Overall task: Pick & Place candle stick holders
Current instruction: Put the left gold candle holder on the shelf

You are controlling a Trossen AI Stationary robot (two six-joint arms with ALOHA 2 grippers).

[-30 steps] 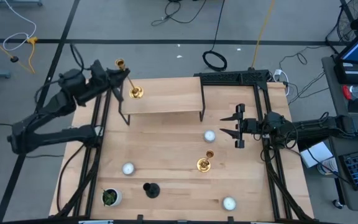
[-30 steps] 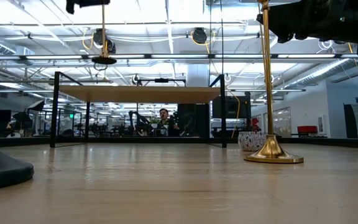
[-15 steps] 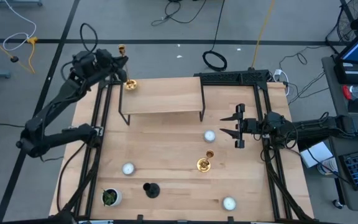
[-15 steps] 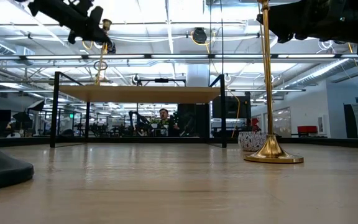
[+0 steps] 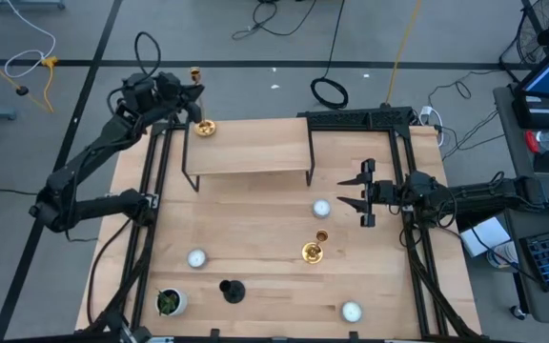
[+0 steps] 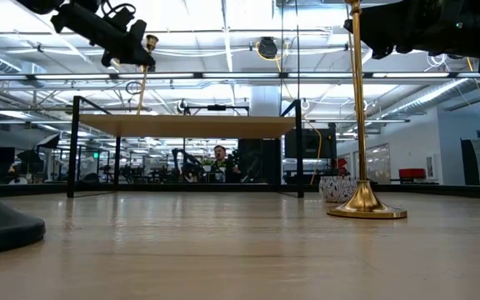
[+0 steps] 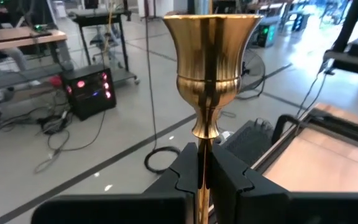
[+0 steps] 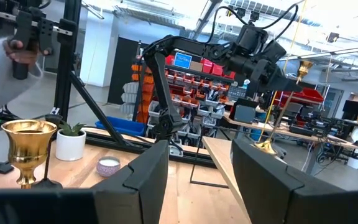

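My left gripper (image 5: 181,95) is shut on a gold candlestick (image 5: 199,100) at the far left corner of a raised wooden shelf (image 5: 251,148). The candlestick is tilted. Its cup (image 6: 150,40) is up and its round base (image 5: 204,128) is at the shelf top; I cannot tell whether it touches. A second gold candlestick (image 5: 315,248) stands on its base on the table. A short black one (image 5: 232,290) stands near the front. Three tealight cups (image 5: 322,207) (image 5: 196,257) (image 5: 352,311) sit on the table. My right gripper (image 5: 362,191) is open and empty at the right side. My left gripper pinches the candlestick's thin stem (image 7: 202,163) just below the cup, between its two fingers (image 7: 185,177). The fingers come from the table's left and lie across the stem. The candlestick is tilted, cup above the fingers, with the base (image 6: 137,112) down at shelf height.
A small green plant in a white pot (image 5: 170,302) stands at the front left corner. Black frame rails (image 5: 151,229) (image 5: 417,248) run along both sides of the table. A person's hand in a grey sleeve (image 8: 11,56) shows in the right wrist view beyond the table.
My left gripper has gone toward the table's far edge with the gold candlestick. The candlestick hung upright with its base well above the shelf; now it is tipped and its base has come down to the shelf's far left corner. The gripper stays shut on it.
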